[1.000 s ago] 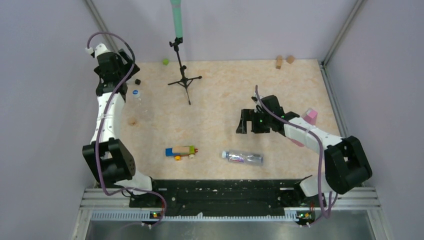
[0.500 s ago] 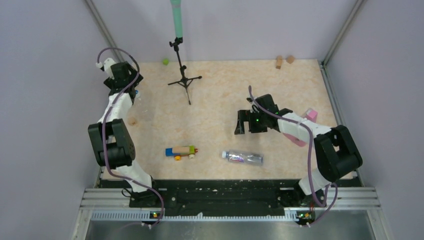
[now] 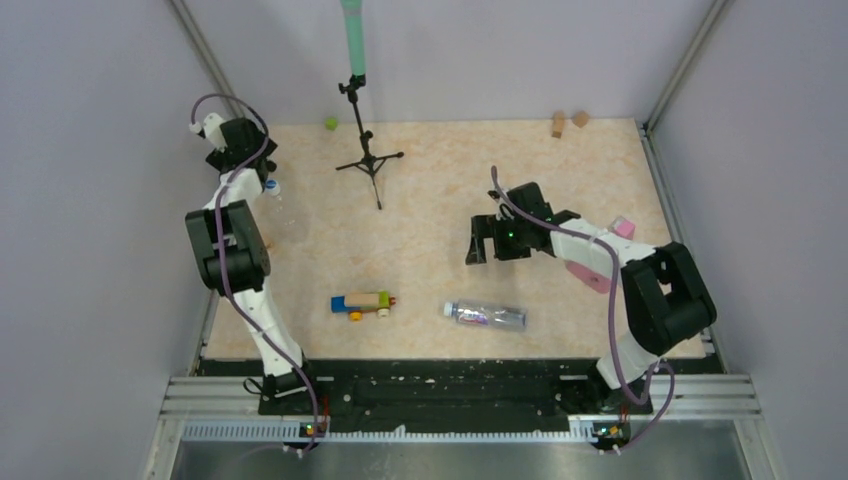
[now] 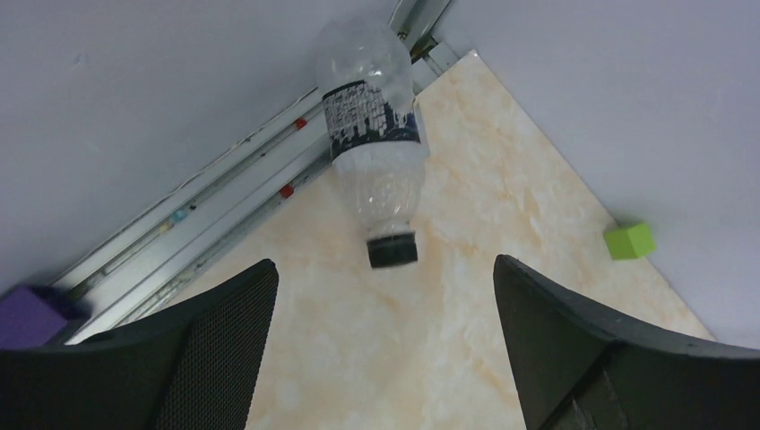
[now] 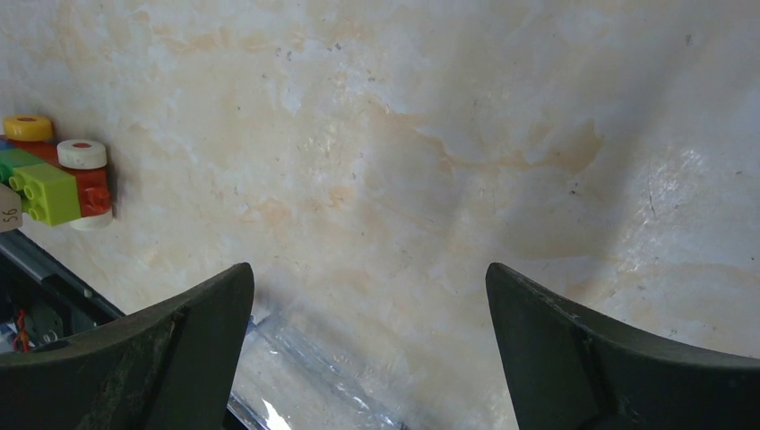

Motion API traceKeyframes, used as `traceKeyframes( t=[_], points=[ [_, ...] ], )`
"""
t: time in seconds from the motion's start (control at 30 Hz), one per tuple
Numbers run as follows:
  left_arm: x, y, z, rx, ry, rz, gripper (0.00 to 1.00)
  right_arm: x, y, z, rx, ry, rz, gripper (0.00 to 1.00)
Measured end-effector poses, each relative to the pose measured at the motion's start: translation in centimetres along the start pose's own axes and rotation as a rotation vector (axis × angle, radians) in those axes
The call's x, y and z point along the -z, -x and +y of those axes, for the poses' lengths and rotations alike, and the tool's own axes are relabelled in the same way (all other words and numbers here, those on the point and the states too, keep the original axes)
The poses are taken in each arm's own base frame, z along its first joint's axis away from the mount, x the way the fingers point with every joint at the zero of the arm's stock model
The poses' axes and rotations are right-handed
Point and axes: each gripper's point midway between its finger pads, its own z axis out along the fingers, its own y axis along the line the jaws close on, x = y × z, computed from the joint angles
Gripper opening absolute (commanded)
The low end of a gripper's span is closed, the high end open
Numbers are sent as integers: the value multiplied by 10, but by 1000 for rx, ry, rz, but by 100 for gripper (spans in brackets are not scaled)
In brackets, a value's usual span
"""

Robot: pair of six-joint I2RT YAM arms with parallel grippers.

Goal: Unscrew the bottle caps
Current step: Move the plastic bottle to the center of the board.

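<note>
Both pincers wide open, empty.
One black cap [image 4: 392, 251] on its bottle [image 4: 372, 134] sits before the left gripper [image 4: 384, 273]; right gripper [image 5: 368, 269] faces table [image 5: 448, 134].

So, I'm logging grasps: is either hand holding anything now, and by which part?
Nothing is held. The left hand and right hand are open and empty; the bottle is untouched.

Soft, even overhead light, faint short shadows, pale sheen on the table [image 5: 690, 170], mild wide-angle stretch in wrist views
</note>
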Motion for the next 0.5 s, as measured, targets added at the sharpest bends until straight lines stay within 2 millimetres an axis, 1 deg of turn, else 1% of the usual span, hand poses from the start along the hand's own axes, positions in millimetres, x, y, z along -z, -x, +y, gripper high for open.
traceKeyframes(
  t=[0.13, 0.2, 0.23, 0.33, 0.4, 0.5],
  points=[
    [-31, 0, -2, 32, -9, 6, 90, -5, -2, -3, -5, -7, 19, 99],
    [-45, -2, -4, 46, -16, 18, 85, -6, -2, -3, -6, -8, 25, 99],
    [-53, -3, -6, 59, -23, 26, 85, -7, -2, -3, -4, -9, 27, 99],
    [-72, -7, -11, 68, -42, 55, 86, -9, -2, -4, -3, -12, 35, 99],
    [-80, -9, -12, 73, -44, 71, 86, -11, -1, -5, -4, -15, 39, 99],
    [-86, -14, -10, 84, -33, 96, 86, -15, -3, -7, -8, -20, 52, 99]
  ],
)
